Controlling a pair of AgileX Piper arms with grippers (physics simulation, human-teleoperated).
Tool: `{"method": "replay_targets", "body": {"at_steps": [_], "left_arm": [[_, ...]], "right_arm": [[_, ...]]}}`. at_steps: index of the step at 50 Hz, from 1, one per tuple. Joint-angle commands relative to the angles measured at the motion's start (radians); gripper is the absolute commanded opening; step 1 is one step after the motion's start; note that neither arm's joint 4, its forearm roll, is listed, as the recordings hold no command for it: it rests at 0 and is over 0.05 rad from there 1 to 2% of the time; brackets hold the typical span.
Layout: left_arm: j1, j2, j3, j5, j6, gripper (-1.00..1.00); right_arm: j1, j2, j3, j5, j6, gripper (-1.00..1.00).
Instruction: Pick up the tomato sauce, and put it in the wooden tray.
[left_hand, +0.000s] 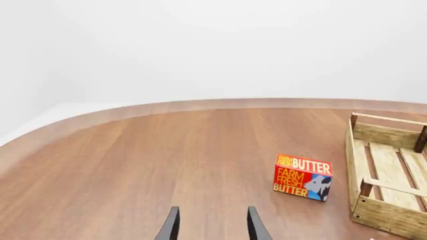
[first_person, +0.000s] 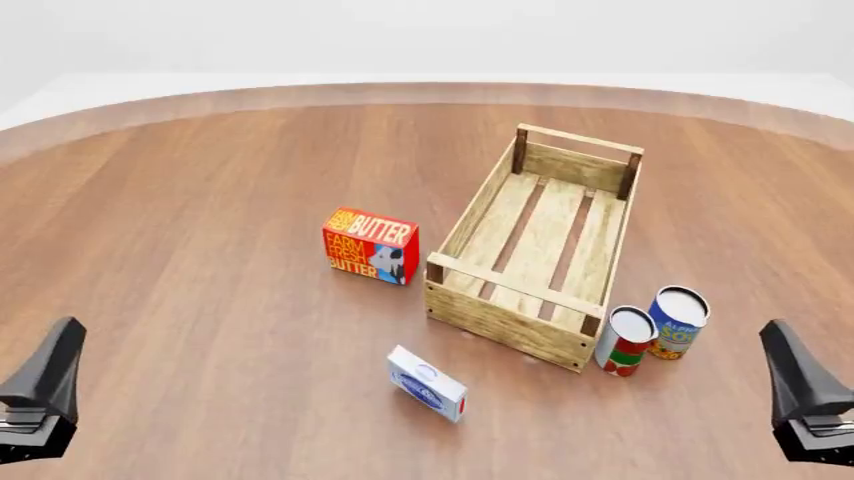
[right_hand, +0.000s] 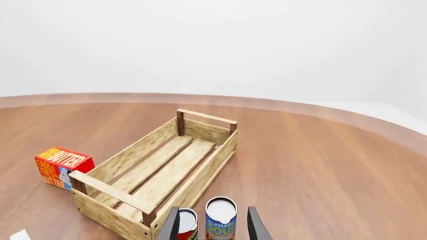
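Observation:
The tomato sauce, a small can with a red, white and green label and silver top, stands upright on the table just right of the wooden tray's near right corner; it also shows in the right wrist view. The wooden tray is a large empty slatted crate, seen too in the right wrist view and the left wrist view. My right gripper is open and empty, well short of the can. My left gripper is open and empty over bare table.
A blue-and-yellow can stands touching or nearly touching the tomato sauce on its right. A red butter box stands left of the tray. A small white-and-blue box lies in front of the tray.

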Motion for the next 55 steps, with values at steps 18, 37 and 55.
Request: {"method": "replay_targets", "body": {"at_steps": [18,37,55], "left_arm": [[0.0,0.001,0.0,0.0,0.0,1.0],[0.0,0.001,0.0,0.0,0.0,1.0],[0.0,0.001,0.0,0.0,0.0,1.0]], "right_arm": [[0.1,0.161,-0.018,-0.103,-0.05,1.0],[0.149,0.332,-0.018,-0.231,-0.075,1.0],[0.163,0.51,-0.002,-0.37,-0.079,1.0]]}}
